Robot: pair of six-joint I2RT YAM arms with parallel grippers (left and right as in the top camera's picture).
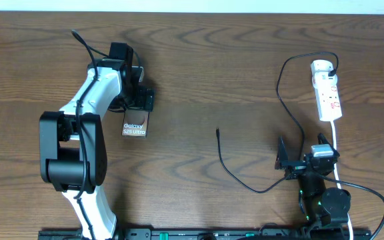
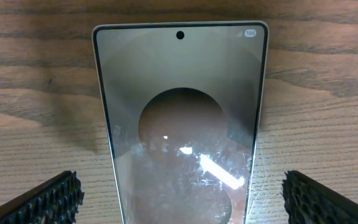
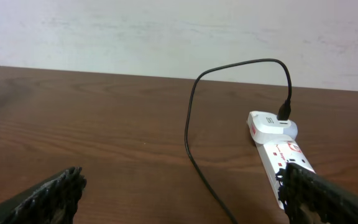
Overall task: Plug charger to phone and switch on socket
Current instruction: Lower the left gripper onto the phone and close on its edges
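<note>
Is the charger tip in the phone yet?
Out. The charger tip lies loose on the table, well apart from the phone.

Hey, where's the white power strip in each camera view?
Overhead: socket at upper right.
Left wrist: not in it.
Right wrist: socket at lower right.
Shared landmark: the charger cable plugged into its rounded end, arching up and away to the left.
</note>
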